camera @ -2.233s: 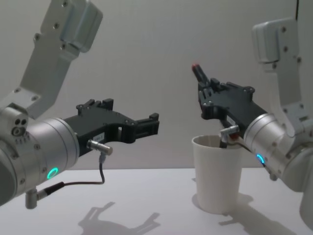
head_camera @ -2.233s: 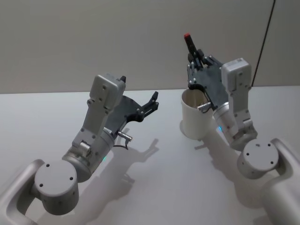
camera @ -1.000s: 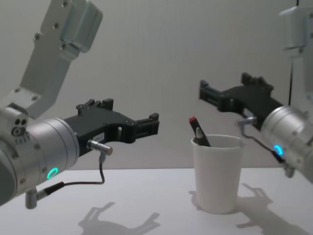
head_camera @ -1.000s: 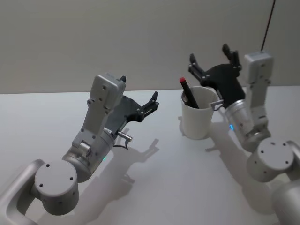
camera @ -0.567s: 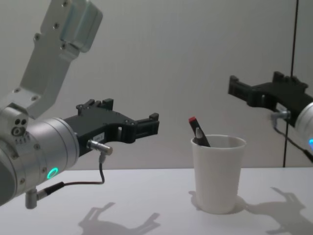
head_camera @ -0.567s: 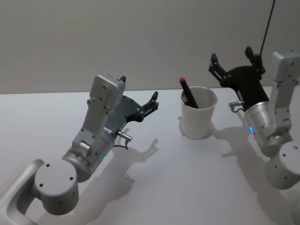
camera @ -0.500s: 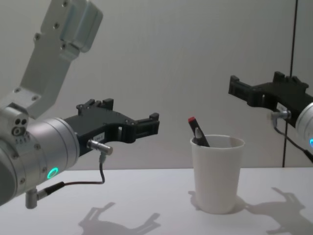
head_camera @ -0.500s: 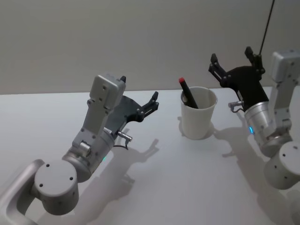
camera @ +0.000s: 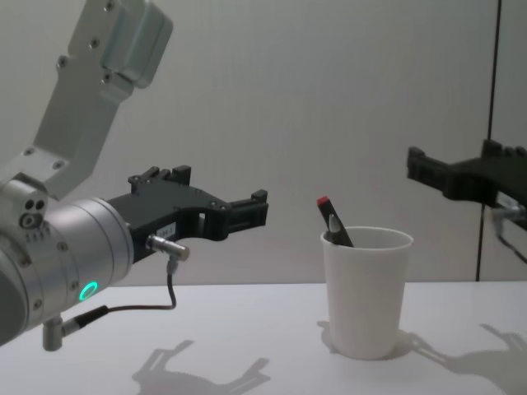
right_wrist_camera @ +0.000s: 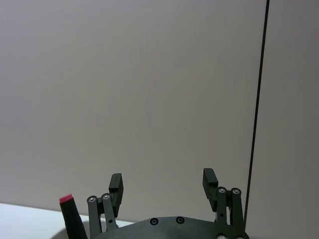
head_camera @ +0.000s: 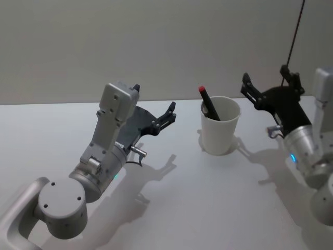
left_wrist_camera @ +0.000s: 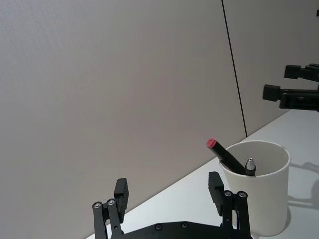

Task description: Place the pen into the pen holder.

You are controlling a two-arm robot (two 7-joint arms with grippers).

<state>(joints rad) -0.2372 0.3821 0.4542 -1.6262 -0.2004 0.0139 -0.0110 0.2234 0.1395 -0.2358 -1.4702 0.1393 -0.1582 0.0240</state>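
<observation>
We are seeing pen (head_camera: 208, 102) leaning in cup (head_camera: 220, 130). Right gripper (head_camera: 270, 86) and left gripper (head_camera: 154, 112) both hanging with fingers apart, empty. Risk: arm nudging cup, tipping it on desk (head_camera: 218, 198).

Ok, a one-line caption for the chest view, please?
Pen leans in pen holder; open right tool beside it, left tool idle.

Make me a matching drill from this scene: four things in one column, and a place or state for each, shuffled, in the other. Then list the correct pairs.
Things:
1. pen
2. pen holder
3. left hand
4. right hand

Places or states:
A. white, standing upright on the table
B. open, in the air on the robot's right of the cup
C. leaning inside the cup, red end sticking out
D. open, in the air on the robot's left of the cup

Pairs: 1-C, 2-A, 3-D, 4-B
</observation>
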